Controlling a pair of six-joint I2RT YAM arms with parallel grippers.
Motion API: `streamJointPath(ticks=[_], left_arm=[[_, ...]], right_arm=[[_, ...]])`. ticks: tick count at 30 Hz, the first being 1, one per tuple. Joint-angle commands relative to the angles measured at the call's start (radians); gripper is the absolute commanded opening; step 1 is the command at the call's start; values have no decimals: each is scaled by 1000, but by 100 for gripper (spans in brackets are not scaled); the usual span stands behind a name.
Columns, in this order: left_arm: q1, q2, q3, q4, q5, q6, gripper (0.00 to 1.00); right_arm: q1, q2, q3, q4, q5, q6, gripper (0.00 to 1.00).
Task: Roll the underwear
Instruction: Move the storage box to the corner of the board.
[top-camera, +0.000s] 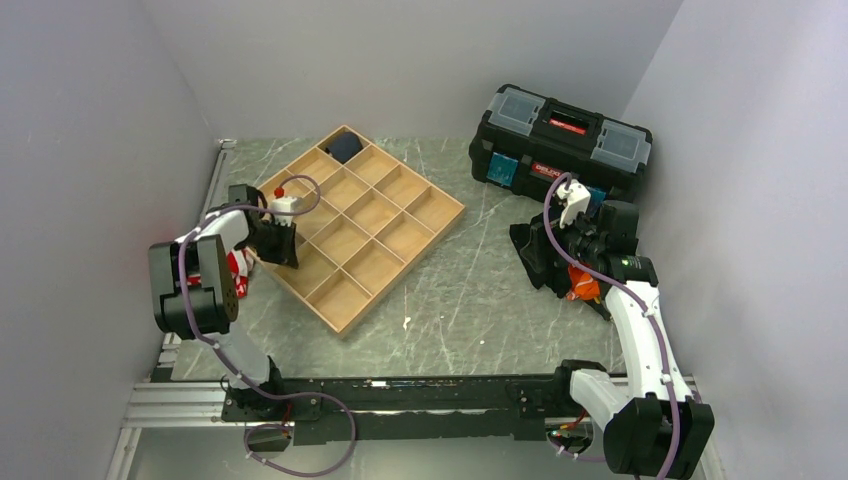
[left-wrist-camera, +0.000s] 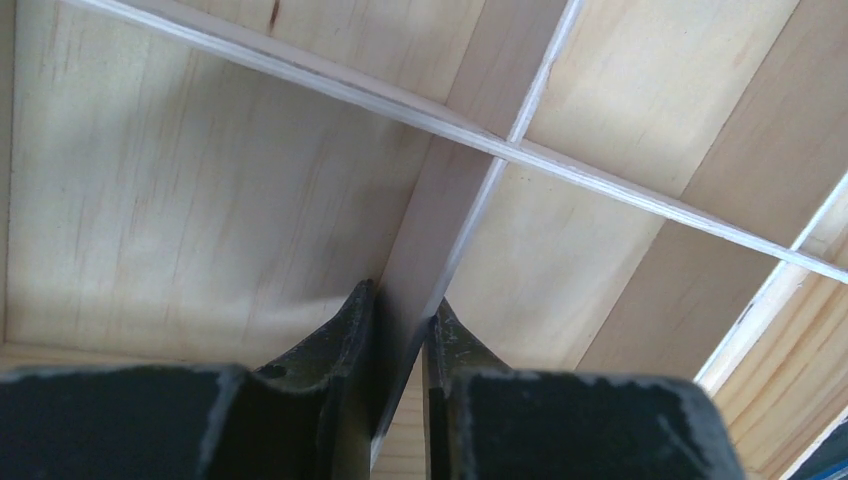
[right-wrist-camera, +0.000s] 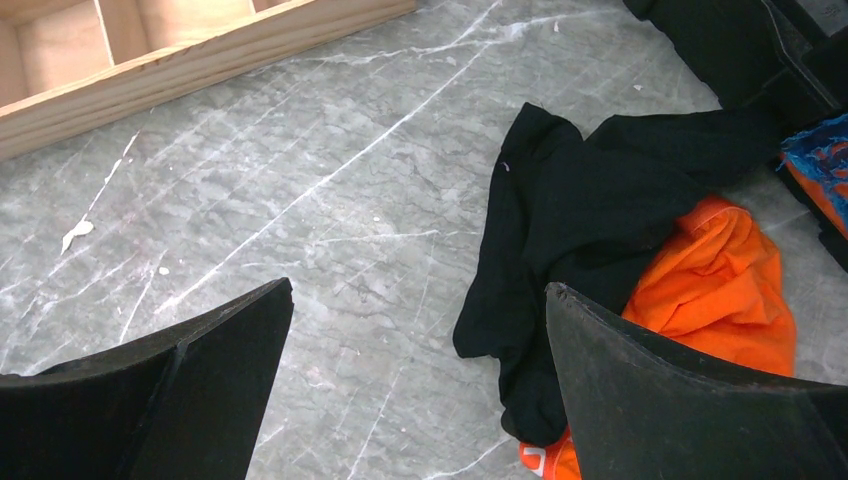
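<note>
Beside tray (top-camera: 378, 262), left edge, half hidden behind left arm: red underwear (top-camera: 238, 268). Left gripper (left-wrist-camera: 400, 312) clamped on tray divider (left-wrist-camera: 470, 190), not fabric. Right gripper (right-wrist-camera: 418, 290) wide open, holding nothing, above black cloth (right-wrist-camera: 590, 200). Underwear looks light, soft, floppy, probably bunches up. I'd pinch flat edge.

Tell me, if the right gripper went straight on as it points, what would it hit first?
Probably the table, right at the edge of the black cloth; one finger of the open right gripper would likely land on that cloth. Depth is unclear.
</note>
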Motion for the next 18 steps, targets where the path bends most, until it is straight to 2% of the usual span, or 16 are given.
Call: streamJointPath(ticks=[1, 10, 18], left_arm=[[91, -5, -34, 74, 23, -249, 0], [149, -16, -100, 86, 91, -297, 0], [143, -19, -132, 43, 154, -219, 0]], right_arm=[[3, 2, 19, 12, -25, -20, 100], [3, 20, 18, 12, -14, -23, 100], [6, 56, 21, 12, -4, -28, 100]])
